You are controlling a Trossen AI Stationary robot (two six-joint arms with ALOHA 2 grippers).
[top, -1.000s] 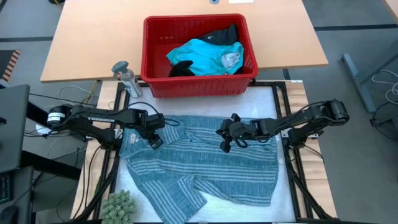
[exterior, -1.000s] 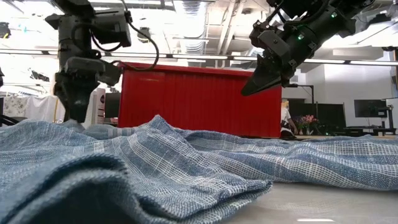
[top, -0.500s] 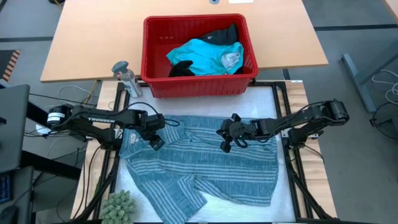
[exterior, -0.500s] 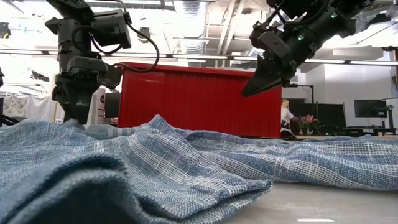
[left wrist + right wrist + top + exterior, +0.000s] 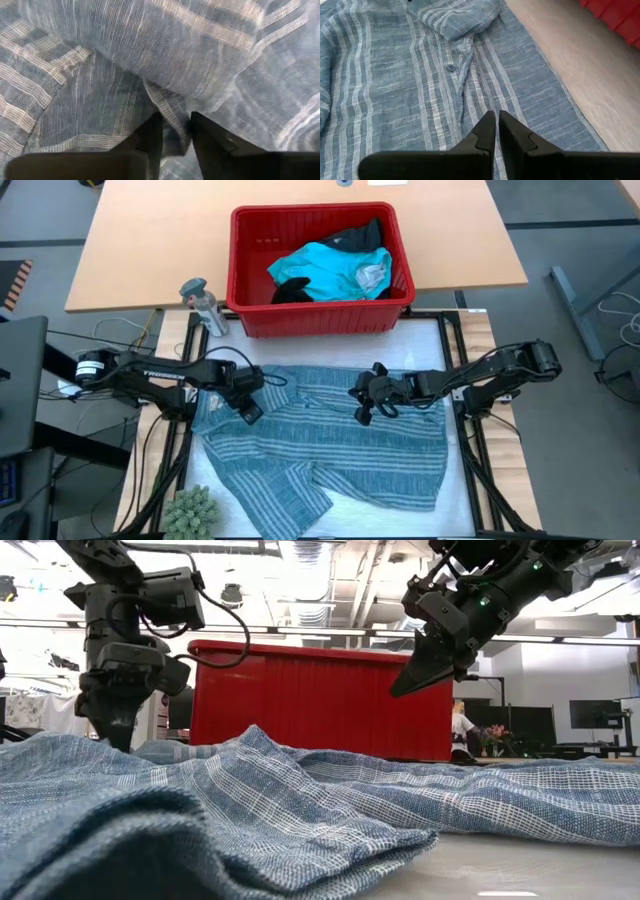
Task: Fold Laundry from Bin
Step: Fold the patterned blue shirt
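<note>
Left gripper [image 5: 173, 131], its two dark fingers [image 5: 150, 137] closed upon a raised fold of the blue-grey striped garment [image 5: 165, 50] filling the view.

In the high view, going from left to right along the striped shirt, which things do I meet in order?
Left tool, pinching a fold at the striped shirt's left edge → the shirt's open middle → right tool, shut, above the shirt, empty.

A light wooden table [image 5: 130, 255] is standing on grey floor [image 5: 570, 220]. Beyond it, ceiling strip lights [image 5: 310, 632] are glowing among exposed ducts [image 5: 330, 565]. A dark monitor [image 5: 592, 715] is sitting against the far wall, right of the table.
</note>
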